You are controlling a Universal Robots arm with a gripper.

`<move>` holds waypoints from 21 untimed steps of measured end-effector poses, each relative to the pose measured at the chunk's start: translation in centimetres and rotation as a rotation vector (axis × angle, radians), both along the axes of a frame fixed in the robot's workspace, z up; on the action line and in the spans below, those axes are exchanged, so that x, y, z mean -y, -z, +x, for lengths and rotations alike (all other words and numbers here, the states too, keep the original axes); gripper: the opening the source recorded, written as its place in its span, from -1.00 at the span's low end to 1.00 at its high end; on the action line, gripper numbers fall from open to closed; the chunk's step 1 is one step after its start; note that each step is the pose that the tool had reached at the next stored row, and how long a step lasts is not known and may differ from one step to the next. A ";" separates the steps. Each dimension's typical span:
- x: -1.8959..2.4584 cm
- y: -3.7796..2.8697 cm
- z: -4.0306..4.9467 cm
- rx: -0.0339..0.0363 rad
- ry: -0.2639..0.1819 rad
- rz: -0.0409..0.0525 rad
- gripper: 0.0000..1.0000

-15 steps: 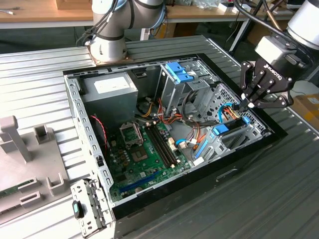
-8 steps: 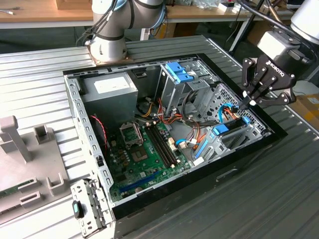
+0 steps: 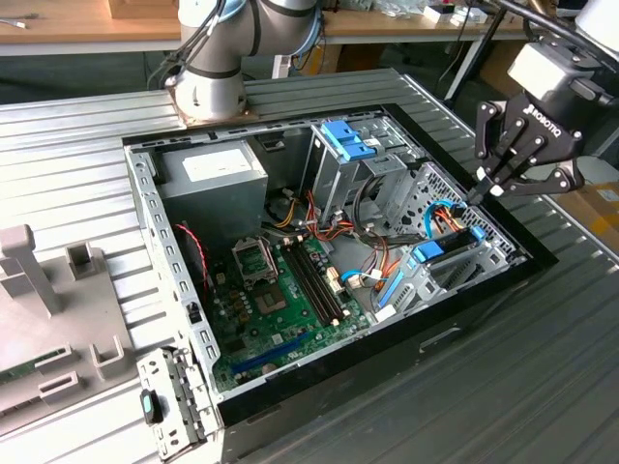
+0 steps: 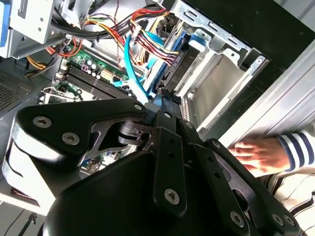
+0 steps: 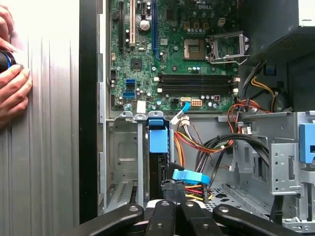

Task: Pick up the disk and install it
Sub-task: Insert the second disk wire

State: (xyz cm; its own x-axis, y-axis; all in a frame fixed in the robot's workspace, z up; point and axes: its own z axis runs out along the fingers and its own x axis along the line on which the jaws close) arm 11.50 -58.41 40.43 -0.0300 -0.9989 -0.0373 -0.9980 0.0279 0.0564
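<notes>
1. Computer case [image 3: 145,222]: one, lying open on a ribbed metal table [image 3: 68,155], side panel off.
2. Arm: one, with one gripper [image 3: 481,191] lowered to the corner bay of the case at the exterior view's right.
3. The disk [image 5: 158,172]: one. In the first wrist view it stands on edge inside the metal drive cage [image 5: 123,162], and its blue frame tab [image 5: 158,138] shows at the far end of the slot.
4. Fingers: drawn close together. In both wrist views the tips meet at the near end of the disk, and they appear to rest on or press that end rather than pinch it.
5. Progress, as judged: the pick-up is done and the disk is already in its bay. Whether it is fully seated cannot be told. The gripper has let go.
6. Cabling: one flat blue data connector [image 5: 189,176] lies just beside the disk, among red, yellow and black power leads. Whether any cable is plugged into the disk cannot be told.
7. Motherboard [image 3: 280,290]: one, green, with four memory slots, all empty.
8. Power-supply box [image 3: 213,174]: one, grey, in the far corner.
9. Light-blue bracket [image 3: 346,143]: one, atop the tall cage.
10. Person's hands [image 4: 261,153]: two, striped sleeve, resting on the table outside the case.
</notes>
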 end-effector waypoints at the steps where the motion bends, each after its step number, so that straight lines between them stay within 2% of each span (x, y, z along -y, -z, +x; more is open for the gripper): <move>1: -0.01 -0.14 0.00 0.0000 0.000 -0.0001 -0.79; 5: -0.04 -0.55 0.00 0.0002 0.000 -0.0003 -0.79; 6: -0.04 -0.28 0.00 0.0002 0.000 -0.0003 -0.79; 13: -0.04 -0.26 0.00 0.0002 0.000 -0.0004 -0.77; 14: -0.04 -0.26 0.00 0.0002 0.000 -0.0004 -0.53; 15: -0.04 -0.24 -0.01 0.0002 0.000 -0.0004 -0.40; 17: -0.03 0.30 -1.12 0.0013 0.001 -0.0003 -0.40; 19: -0.04 0.52 -1.28 0.0013 0.004 -0.0128 -0.40; 21: -0.04 0.98 -1.33 0.0014 0.005 -0.0195 -0.40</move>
